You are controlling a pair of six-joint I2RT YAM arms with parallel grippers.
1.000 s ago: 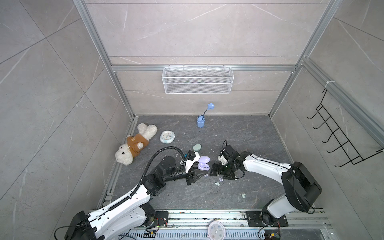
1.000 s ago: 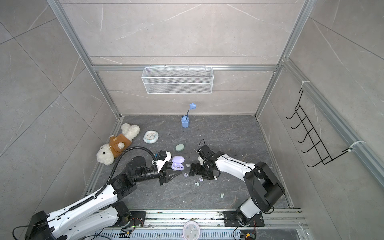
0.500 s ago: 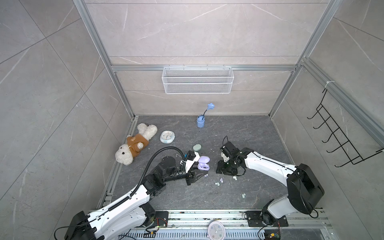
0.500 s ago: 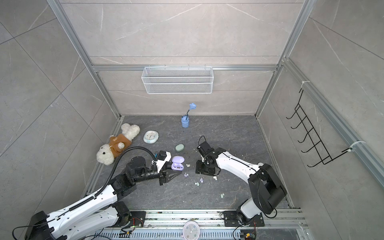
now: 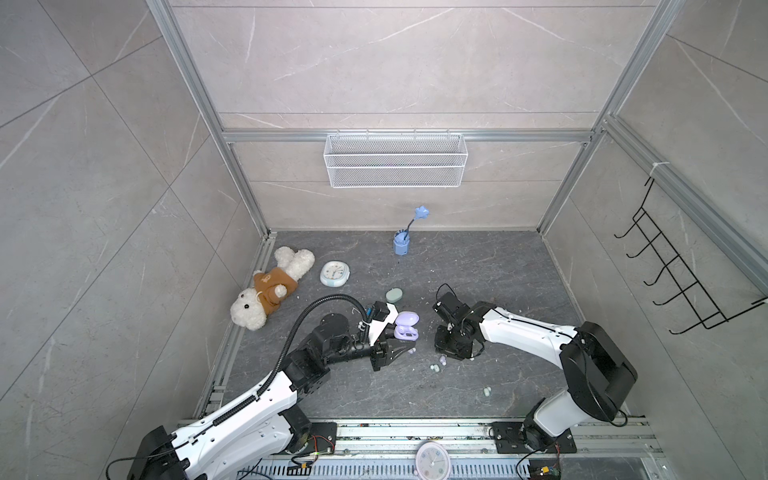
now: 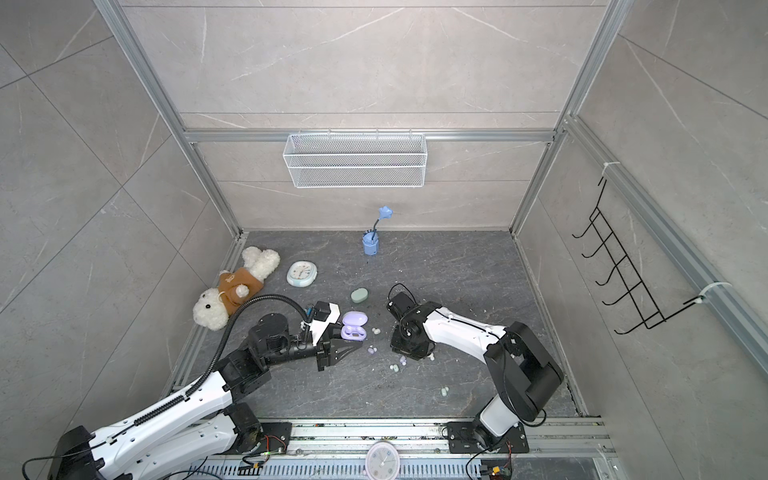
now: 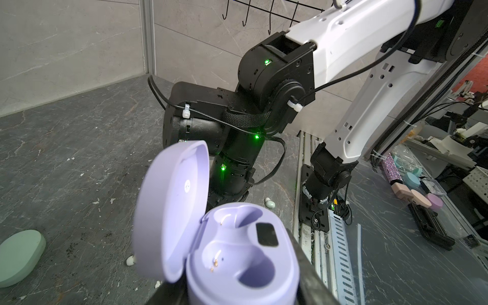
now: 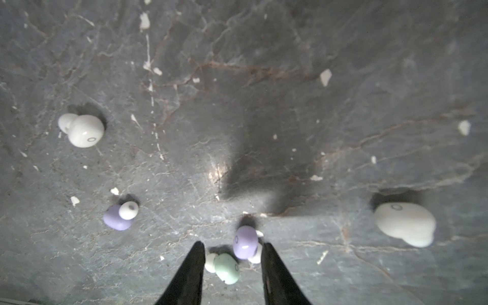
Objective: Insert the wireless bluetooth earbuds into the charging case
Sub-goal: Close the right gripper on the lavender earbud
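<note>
My left gripper (image 7: 237, 290) is shut on the lavender charging case (image 7: 237, 253), whose lid (image 7: 171, 211) stands open over two empty wells; both top views show the case (image 5: 405, 326) (image 6: 354, 326) at mid-floor. My right gripper (image 8: 232, 250) points down at the floor to its right, open but narrow. A lavender earbud (image 8: 245, 243) and a mint earbud (image 8: 227, 268) lie between its fingers, close to or touching them. Another lavender earbud (image 8: 118, 216) and two white earbuds (image 8: 83, 129) (image 8: 405, 224) lie loose around it. One more mint earbud (image 5: 486, 390) lies nearer the front.
A closed mint case (image 5: 394, 294) lies behind the lavender one. A teddy (image 5: 270, 291) and a small clock (image 5: 334, 273) lie at the back left, and a blue cup with a flower (image 5: 402, 243) stands by the back wall. White crumbs dot the floor.
My right gripper has shifted slightly right, settled over the buds, and its jaws have narrowed from wide open. The left gripper and case have not moved.
</note>
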